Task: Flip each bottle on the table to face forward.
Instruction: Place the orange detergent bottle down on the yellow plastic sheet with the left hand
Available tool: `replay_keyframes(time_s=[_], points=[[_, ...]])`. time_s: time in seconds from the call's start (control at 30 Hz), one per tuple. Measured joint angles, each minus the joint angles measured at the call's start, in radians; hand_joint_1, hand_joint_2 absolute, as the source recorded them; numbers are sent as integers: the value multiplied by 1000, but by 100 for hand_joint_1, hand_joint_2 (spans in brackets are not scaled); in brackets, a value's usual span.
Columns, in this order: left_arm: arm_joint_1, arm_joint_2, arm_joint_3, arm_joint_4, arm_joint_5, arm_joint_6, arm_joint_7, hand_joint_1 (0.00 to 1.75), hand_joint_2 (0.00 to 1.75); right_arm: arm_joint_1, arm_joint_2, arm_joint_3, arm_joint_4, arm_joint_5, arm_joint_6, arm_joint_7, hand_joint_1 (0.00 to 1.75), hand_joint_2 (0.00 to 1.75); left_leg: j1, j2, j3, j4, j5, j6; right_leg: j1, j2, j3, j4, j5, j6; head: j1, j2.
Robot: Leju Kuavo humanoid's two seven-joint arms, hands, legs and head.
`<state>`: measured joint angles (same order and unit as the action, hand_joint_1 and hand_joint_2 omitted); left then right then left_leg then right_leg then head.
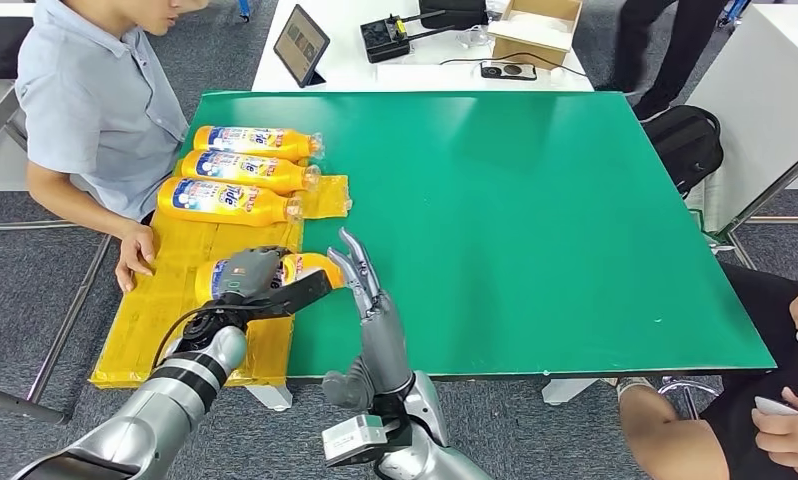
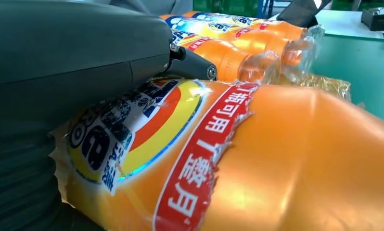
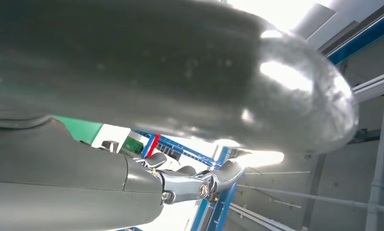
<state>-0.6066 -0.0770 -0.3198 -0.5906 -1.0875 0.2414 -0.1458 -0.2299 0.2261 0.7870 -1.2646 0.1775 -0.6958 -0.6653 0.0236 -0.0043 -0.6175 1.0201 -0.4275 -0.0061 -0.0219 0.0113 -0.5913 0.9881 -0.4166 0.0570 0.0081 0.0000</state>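
My left hand [image 1: 258, 283] grips nearest bottle [image 1: 305, 268] from the near side, its long axis across me; right hand [image 1: 360, 275], fingers spread, just beside cap end.

The head view is bright and evenly lit from overhead, with soft shadows and a pale sheen on the green table [image 1: 535, 220] beyond the right hand [image 1: 370, 300]. In the left wrist view the left hand [image 2: 60, 72] is dark and blurred, while the bottle [image 2: 257, 163] under it is sharp, with glare. The right wrist view is backlit, washed out, perhaps by ceiling lights.
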Motion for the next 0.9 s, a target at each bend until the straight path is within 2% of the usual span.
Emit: replay_keyframes(time_s=[0.03, 0.13, 0.43, 0.6, 0.67, 0.73, 0.9], points=[[-2, -1, -3, 6, 0, -7, -3, 16, 175, 0, -1, 0, 0, 0, 0, 0, 0, 0, 0, 0, 0, 0, 0, 0, 0, 0, 0, 0, 0, 0, 0, 0], [-6, -4, -6, 23, 22, -50, -33, 0, 175, -2, -1, 0, 0, -4, 0, 0, 0, 0, 0, 0, 0, 0, 0, 0, 0, 0, 0, 0, 0, 0, 0, 0], [1, -17, 1, 23, 134, -152, -137, 0, 175, -8, -10, 1, 1, -8, 0, 0, 0, 0, 0, -4, 1, 0, 0, 0, 0, -4, 3, 0, -1, 0, 0, 0], [28, -39, 54, -33, 378, -369, -253, 0, 175, -15, -16, 11, 5, -12, 0, 0, 0, 0, 0, -6, 3, 0, 1, 1, 0, -5, 6, 0, 0, 0, 0, 0], [52, -48, 75, -66, 453, -411, -285, 0, 175, -18, -17, 17, 7, -12, 0, 0, 0, 0, 0, -5, 3, 0, 1, 1, 0, -5, 6, 0, 0, 0, 0, 0], [83, -59, 95, -112, 510, -406, -314, 0, 175, -19, -18, 19, 8, -10, 0, 0, 0, 0, 0, -4, 3, 0, 1, 1, 0, -5, 5, 0, 0, 0, 0, 0], [167, -87, 112, -271, 617, -304, -352, 0, 175, -13, -15, 5, 1, 66, 0, 0, 0, 0, 0, -4, -1, 0, 2, 1, 0, -5, 1, 0, 0, 0, 0, 0]])
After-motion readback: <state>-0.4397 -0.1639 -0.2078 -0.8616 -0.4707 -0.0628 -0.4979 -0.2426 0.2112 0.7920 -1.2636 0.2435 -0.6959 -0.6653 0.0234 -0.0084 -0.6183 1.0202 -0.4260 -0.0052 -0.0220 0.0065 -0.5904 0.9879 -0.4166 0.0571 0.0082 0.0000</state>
